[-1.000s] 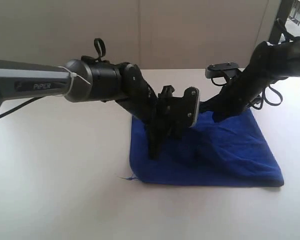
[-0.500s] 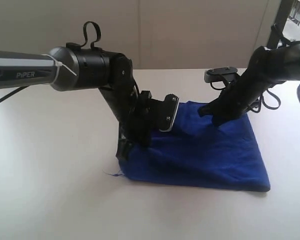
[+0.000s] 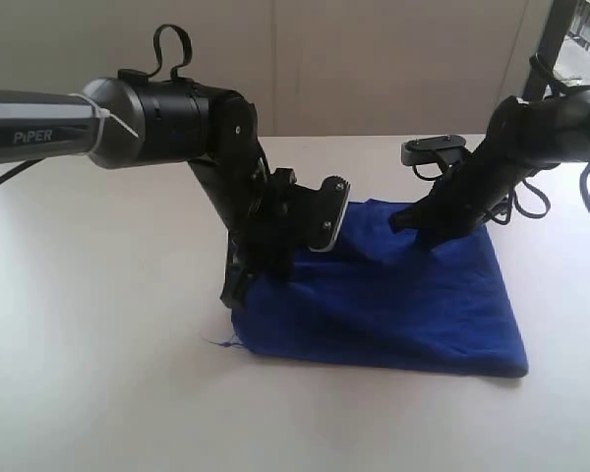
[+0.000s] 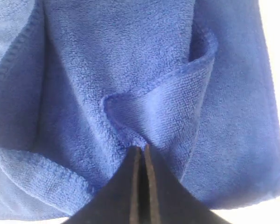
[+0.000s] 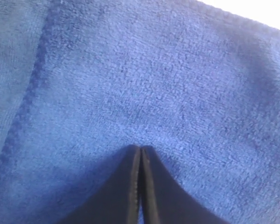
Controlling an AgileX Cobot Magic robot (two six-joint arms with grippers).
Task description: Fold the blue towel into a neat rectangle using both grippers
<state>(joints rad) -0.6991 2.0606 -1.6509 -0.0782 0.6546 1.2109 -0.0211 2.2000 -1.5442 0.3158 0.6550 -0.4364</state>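
The blue towel (image 3: 393, 295) lies folded on the white table (image 3: 98, 374), a thin loose thread (image 3: 216, 342) trailing from its near left corner. My left gripper (image 3: 234, 291) reaches down to the towel's left edge. In the left wrist view this gripper (image 4: 140, 148) is shut on a puckered fold of the towel (image 4: 154, 107). At the towel's far edge is my right gripper (image 3: 407, 218). In the right wrist view that gripper (image 5: 140, 148) is shut, its tips against flat towel (image 5: 154, 84), and no fold shows between them.
A pale wall rises behind the table. A black frame post (image 3: 553, 39) stands at the far right. Cables (image 3: 531, 197) hang from the right arm beside the towel's far right corner.
The left gripper and the towel have shifted to the left across the table. The left arm has drawn back. Both grippers stay shut.
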